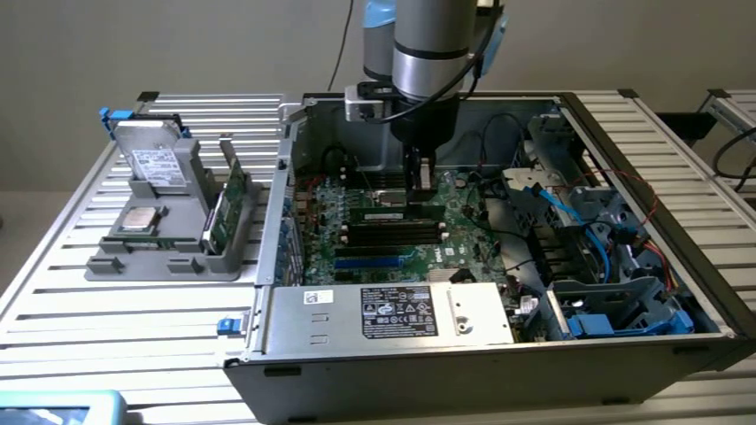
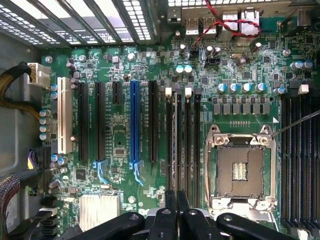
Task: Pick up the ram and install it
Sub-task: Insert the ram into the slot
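Currently the gripper is lowered into the open computer case, over the motherboard. Its fingers are drawn close together on the top edge of the ram. The ram stands upright, lengthwise just above the near bank of memory slots, with its labelled face showing in the exterior view. It is not yet seated. The processor socket lies just beside the slots. A grey tray stands well apart outside the case, on the exterior view's left.

Handling assessment: the ram is judged light, thin and stiff along its length, though liable to flex or crack if twisted. Its faces carry chips and its lower edge carries contacts, so both are poor places for pressure. The proper hold is across the bare top edge near the middle, with the stick kept square to the slot. The smooth board may slip under a light pinch.
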Action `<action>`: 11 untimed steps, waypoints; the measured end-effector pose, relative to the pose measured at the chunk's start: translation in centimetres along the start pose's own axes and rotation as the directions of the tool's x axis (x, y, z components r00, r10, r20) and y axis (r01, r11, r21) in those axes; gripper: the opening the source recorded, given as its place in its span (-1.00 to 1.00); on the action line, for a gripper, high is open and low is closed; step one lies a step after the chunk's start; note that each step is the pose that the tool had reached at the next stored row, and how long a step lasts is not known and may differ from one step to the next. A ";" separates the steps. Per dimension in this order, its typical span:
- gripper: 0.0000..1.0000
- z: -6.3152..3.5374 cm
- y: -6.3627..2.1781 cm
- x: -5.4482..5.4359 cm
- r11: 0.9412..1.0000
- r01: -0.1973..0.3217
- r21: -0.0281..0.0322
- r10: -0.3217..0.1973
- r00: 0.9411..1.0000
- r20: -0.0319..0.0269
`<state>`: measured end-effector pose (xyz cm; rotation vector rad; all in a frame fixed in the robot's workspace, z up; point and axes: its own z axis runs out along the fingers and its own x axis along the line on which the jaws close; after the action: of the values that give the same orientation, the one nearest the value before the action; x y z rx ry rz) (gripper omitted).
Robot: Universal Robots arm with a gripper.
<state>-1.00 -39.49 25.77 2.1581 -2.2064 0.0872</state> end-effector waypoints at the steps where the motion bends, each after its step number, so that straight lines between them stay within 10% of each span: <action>1: -0.76 0.08 0.00 0.0 1.000 0.000 0.000 0.000 1.000 0.000; 11: -0.76 1.03 0.00 0.0 1.000 0.000 0.000 0.000 1.000 0.000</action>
<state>-1.00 -39.53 24.74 2.1581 -2.2063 0.0873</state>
